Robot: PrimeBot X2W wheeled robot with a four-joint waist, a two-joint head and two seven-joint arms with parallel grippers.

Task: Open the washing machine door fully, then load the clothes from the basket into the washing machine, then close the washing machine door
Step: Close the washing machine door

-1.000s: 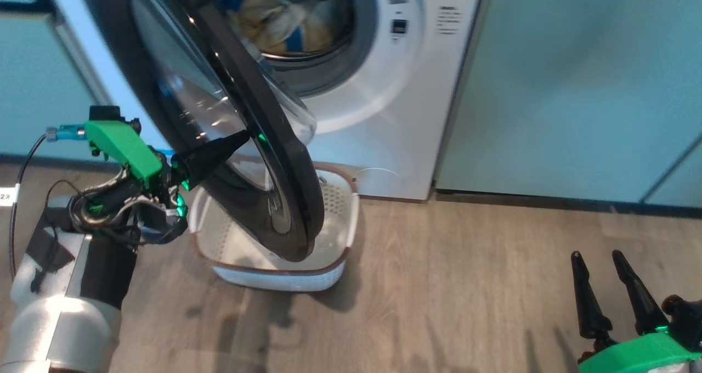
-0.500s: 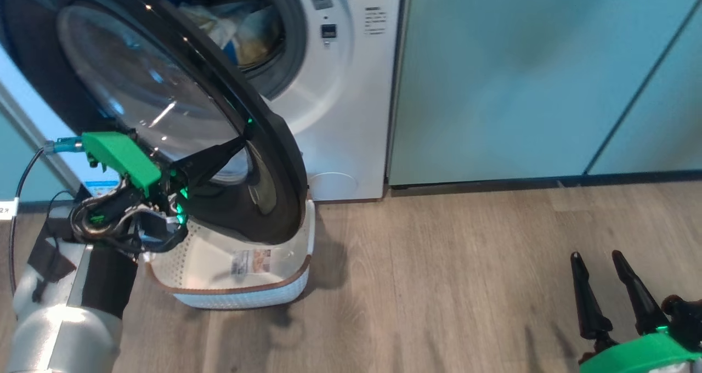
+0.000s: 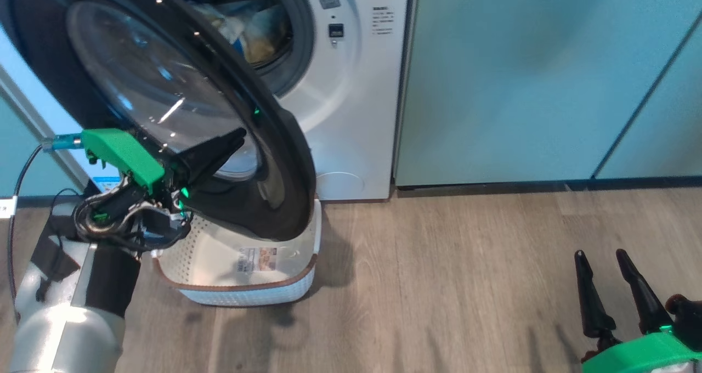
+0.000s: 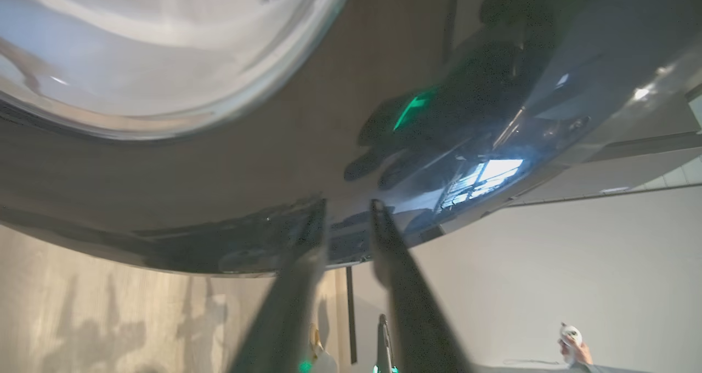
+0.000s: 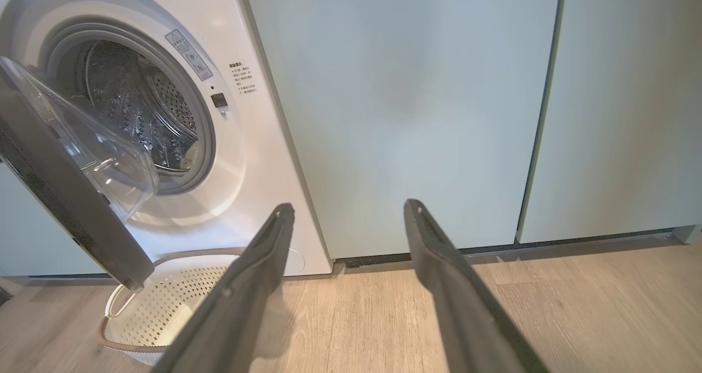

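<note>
Door [image 3: 279, 164] stands half open in the head view, hinged at the left and seen at a slant. Its long axis slants from upper left to lower right, and its outer face is turned toward the left gripper [image 3: 238, 136]. That gripper's narrowly parted fingers [image 3: 214, 151] reach the glossy face and grasp nothing. The door's lower rim hangs over the basket [image 3: 252, 297], which sits on the floor [image 3: 439, 263] against the machine [image 3: 351, 115]. Clothes [image 3: 260, 35] lie inside the machine. The right gripper [image 3: 600, 255] hovers at lower right, spread wide and empty. In the left wrist view, the fingertips [image 4: 318, 214] show a small gap between them at the door's [image 4: 219, 170] dark rim. In the right wrist view, the door's [image 5: 60, 192] clear bulge faces the machine's opening, with the basket [image 5: 159, 307] beneath it and cabinets [image 5: 417, 99] to the right.
</note>
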